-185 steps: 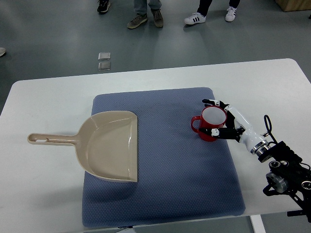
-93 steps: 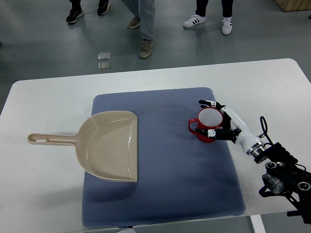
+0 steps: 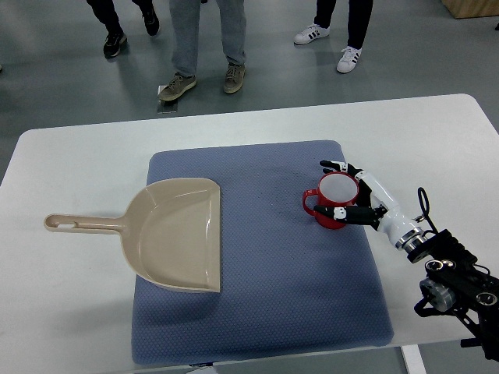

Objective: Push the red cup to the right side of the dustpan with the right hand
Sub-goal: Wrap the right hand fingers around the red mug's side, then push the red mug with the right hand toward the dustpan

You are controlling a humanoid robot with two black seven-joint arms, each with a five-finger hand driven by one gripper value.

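No writing, label, brand or number can be read anywhere here. The red cup (image 3: 334, 199) at about three o'clock on the blue mat (image 3: 257, 249) has plain sides. The beige dustpan (image 3: 168, 232) at nine o'clock bears no mark that shows. The white surface (image 3: 70, 304) is unprinted. The white shoes (image 3: 312, 34) of the person standing at one o'clock carry dark stripes, but no legible name.
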